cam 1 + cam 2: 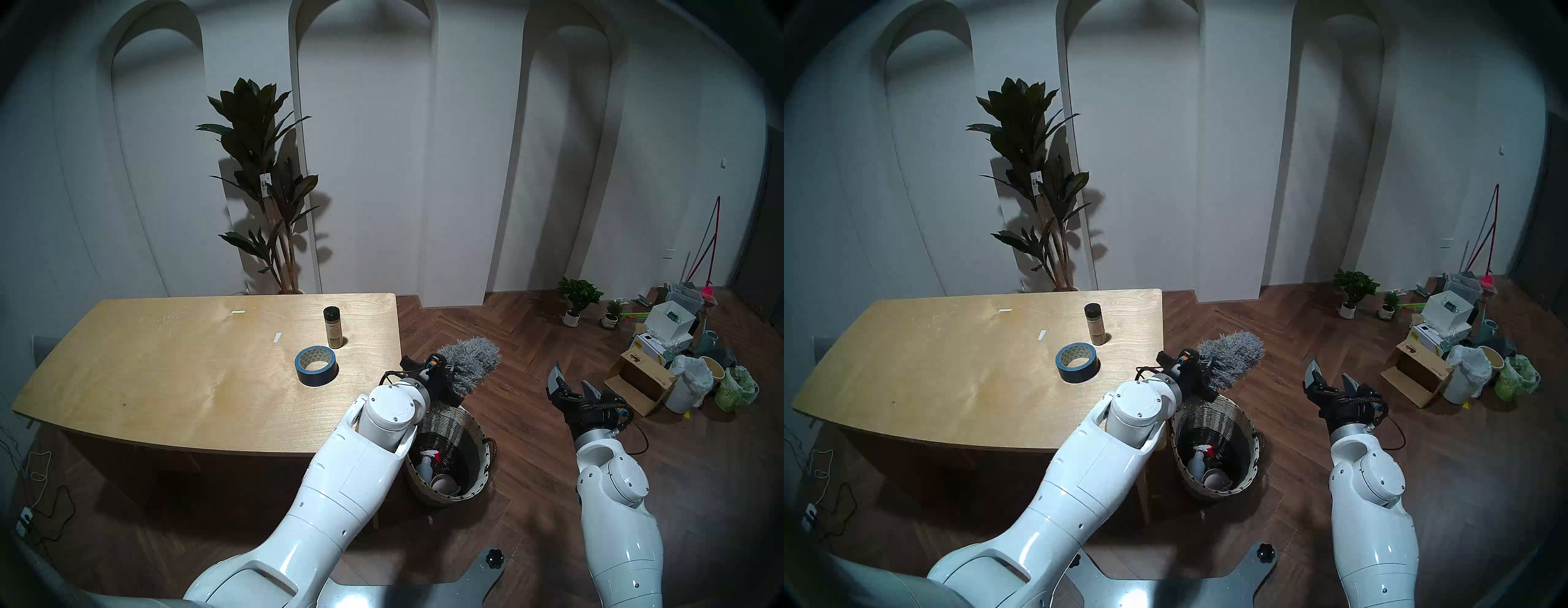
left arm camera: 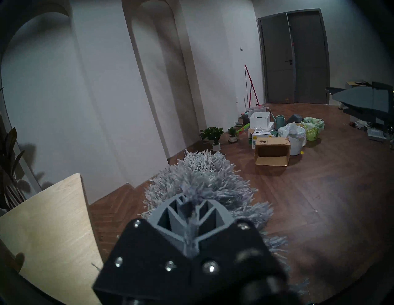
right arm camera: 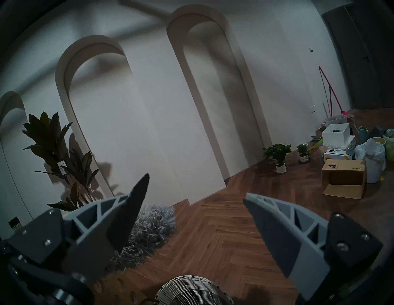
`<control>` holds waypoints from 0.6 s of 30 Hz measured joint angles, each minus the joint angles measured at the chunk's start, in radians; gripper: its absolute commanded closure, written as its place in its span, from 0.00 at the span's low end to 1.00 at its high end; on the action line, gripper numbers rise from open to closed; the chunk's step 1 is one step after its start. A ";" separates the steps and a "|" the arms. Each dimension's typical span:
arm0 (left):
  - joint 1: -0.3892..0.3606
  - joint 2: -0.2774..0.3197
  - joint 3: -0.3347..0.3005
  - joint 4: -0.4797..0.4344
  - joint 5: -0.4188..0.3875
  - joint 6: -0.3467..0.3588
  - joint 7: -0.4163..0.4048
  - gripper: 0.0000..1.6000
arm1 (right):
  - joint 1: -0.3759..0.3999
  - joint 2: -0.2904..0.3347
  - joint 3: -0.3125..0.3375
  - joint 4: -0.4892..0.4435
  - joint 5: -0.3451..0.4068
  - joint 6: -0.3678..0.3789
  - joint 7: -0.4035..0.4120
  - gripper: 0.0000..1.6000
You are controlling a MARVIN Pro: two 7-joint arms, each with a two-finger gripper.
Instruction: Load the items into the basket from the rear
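The left gripper point(image 1: 450, 375) is clamped on the grey duster point(image 1: 471, 365), which sticks out ahead of it above the wicker basket point(image 1: 479, 479) below. The right gripper point(image 1: 572, 382) hangs spread and empty beside them.

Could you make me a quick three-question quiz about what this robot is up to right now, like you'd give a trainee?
1. True or false: the right gripper is holding the fluffy grey duster.
2. Which item stands farther back on the wooden table: A) the blue tape roll, B) the black-capped bottle?
3. Fill in: inside the wicker basket already lie a white spray bottle and a pink ____.

Key
1. False. The left gripper is shut on the duster; the right one is open and empty.
2. B.
3. bowl.
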 measured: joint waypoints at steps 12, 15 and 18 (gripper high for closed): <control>-0.099 -0.074 -0.026 0.141 0.025 0.031 0.023 1.00 | 0.024 0.017 0.050 0.048 0.025 0.003 -0.033 0.00; -0.120 -0.086 -0.041 0.186 0.030 0.035 0.028 1.00 | 0.031 0.022 0.063 0.060 0.030 0.004 -0.042 0.00; -0.143 -0.097 -0.060 0.239 0.035 0.039 0.033 1.00 | 0.037 0.029 0.077 0.074 0.036 0.004 -0.052 0.00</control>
